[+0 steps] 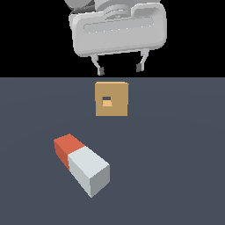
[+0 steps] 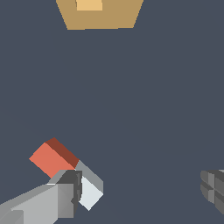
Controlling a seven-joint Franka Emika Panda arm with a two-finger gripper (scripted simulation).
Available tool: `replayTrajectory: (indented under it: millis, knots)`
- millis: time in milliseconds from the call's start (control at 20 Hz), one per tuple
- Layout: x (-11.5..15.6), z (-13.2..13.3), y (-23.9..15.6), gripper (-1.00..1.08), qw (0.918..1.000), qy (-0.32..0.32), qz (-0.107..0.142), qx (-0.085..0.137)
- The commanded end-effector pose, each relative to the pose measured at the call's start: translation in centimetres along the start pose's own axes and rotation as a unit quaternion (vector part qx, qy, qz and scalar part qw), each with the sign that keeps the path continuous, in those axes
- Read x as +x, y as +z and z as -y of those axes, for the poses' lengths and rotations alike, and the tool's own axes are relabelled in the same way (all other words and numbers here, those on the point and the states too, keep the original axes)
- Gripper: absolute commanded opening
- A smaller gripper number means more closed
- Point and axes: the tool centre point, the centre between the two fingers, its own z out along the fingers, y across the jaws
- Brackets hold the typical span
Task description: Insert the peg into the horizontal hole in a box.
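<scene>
- Exterior view: the claw hung wide and empty above the box, whose hole faced the camera. The peg lay slantwise on the counter, well apart from the box, bare surface all round it.
- Wrist view: one fingertip overlapped the peg, probably not gripping; the box sat cut off by the frame's edge.

A flat, matte, dark slate-blue surface fills the lower two-thirds of the exterior view, evenly coloured from edge to edge. It may be a table top or a floor; the render does not settle which. A plain black backdrop lies beyond the surface's far edge, meeting it along a straight, level line. In the wrist view the same slate-blue surface takes up nearly the whole picture.
</scene>
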Motion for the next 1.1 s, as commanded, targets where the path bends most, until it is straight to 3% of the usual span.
replayTrajectory:
  millis: [0,500,1050]
  knots:
    - [0.0,0.0,0.0,1.00,1.0000,0.000,0.000,0.000]
    - [-0.6,0.8,0.9,1.00,0.9996,-0.027,-0.001,0.003]
    - [-2.7,3.1,3.8,1.00,0.9932,-0.116,-0.006,0.012]
